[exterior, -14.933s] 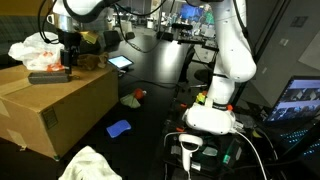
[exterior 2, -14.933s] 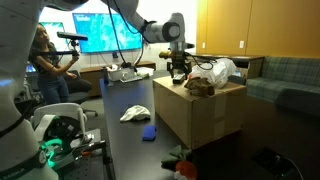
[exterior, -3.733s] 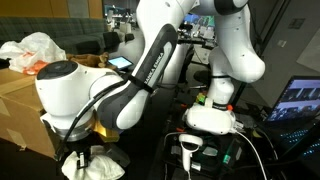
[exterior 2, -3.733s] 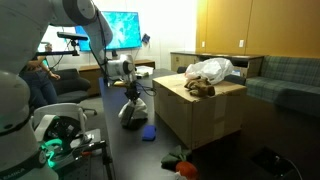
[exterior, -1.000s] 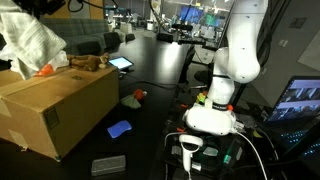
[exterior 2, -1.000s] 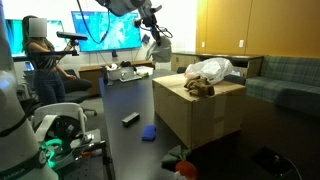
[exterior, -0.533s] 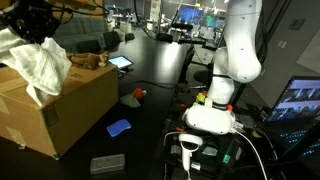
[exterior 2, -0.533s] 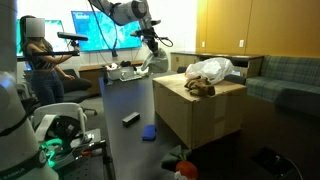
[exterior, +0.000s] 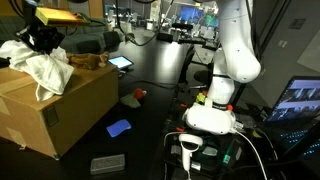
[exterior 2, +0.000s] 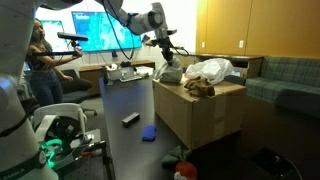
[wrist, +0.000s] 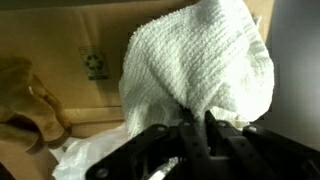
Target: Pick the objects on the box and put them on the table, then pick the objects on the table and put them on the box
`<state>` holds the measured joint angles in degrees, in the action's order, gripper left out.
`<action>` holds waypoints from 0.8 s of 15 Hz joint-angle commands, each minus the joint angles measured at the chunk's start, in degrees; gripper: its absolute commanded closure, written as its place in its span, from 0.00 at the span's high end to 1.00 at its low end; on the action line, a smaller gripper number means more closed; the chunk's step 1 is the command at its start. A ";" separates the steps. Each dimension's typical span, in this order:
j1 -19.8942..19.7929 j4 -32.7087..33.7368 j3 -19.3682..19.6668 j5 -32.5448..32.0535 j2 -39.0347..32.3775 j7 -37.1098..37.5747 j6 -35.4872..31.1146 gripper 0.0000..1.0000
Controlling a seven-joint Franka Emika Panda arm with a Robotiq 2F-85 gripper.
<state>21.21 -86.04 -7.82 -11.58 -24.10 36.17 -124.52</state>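
- Gripper (exterior: 45,42) is clamped shut on the large white cloth (exterior: 47,70). In the wrist view the fingers (wrist: 186,133) pinch a bunched fold of the cloth (wrist: 200,60).
- Half a second earlier the cloth hung higher, off the carton's edge. Now it has come down over the top of the cardboard carton (exterior: 62,108) and drapes beside the brown lump (exterior: 90,62).
- A few seconds back the cloth lay on the table; the dark grey slab is now about there.
- White-and-orange plastic bag (exterior 2: 212,70) sits on the carton top, behind the lump (exterior 2: 200,88).
- On the matte black table (exterior: 160,85): blue flat pad (exterior: 119,128), dark grey slab (exterior: 108,164) near the front edge, small red-green toy (exterior: 135,96) by the carton's corner.
- A small printed mark (wrist: 94,65) shows on the cardboard; not legible.
- Room: lit wall screen (exterior 2: 100,25), a person (exterior 2: 42,65) standing, wood-panelled wall.
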 commanded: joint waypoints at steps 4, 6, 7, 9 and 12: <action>-5.27 3.60 2.50 5.01 -2.93 -7.20 0.50 0.40; -5.77 2.71 2.08 5.93 -2.26 -10.75 1.52 0.53; -5.57 2.24 1.94 5.72 -1.76 -12.09 1.83 0.62; -5.84 0.33 0.44 6.91 0.35 -17.18 3.52 0.77; -6.56 -2.71 -1.87 9.55 4.32 -24.35 8.13 0.99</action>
<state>15.60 -84.90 -7.73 -5.49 -25.28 19.19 -120.80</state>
